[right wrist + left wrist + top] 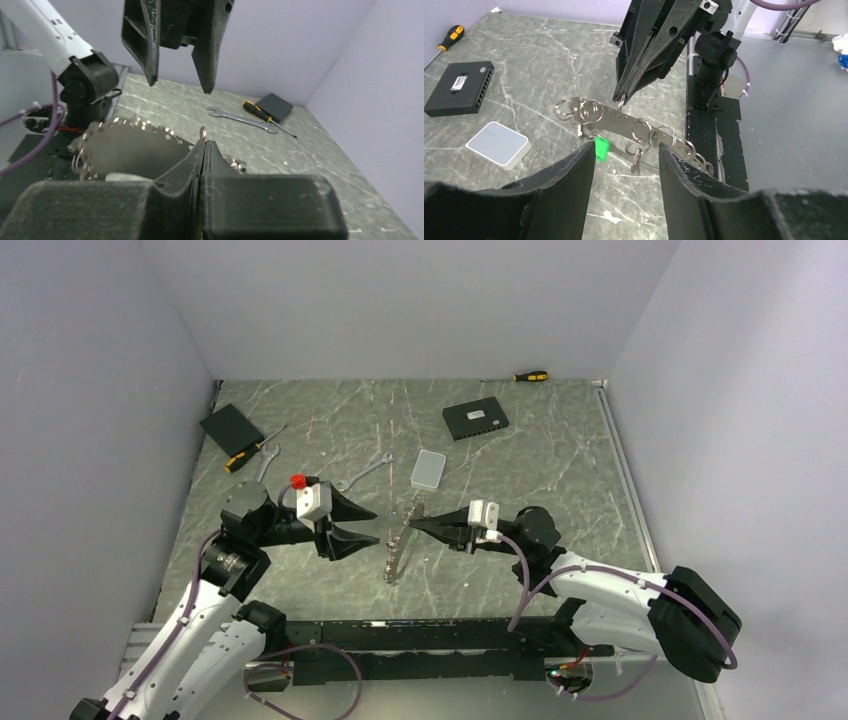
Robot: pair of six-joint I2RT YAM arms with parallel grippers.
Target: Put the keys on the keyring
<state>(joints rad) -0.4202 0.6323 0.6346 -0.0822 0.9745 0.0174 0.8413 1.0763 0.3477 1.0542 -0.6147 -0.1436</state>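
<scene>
A long flat silvery metal strip point(398, 545) with holes hangs in the air between the arms, held up by my right gripper; it also shows in the left wrist view point(624, 121). Several small split rings hang on it, along with a green tag point(601, 148) and one small key-like piece point(636, 159). My right gripper point(413, 523) is shut on one small keyring point(203, 132) at the strip's upper edge, seen from the left wrist too point(620, 106). My left gripper point(376, 528) is open and empty, just left of the strip, its jaws facing the rings point(626, 147). No large wire loop shows.
A silver wrench point(365, 472) and a white box point(428, 468) lie behind the strip. A black network box point(475, 420) and a yellow-black screwdriver point(530, 376) are at the back. A black case point(231, 426) and a second screwdriver point(250, 452) are at the back left.
</scene>
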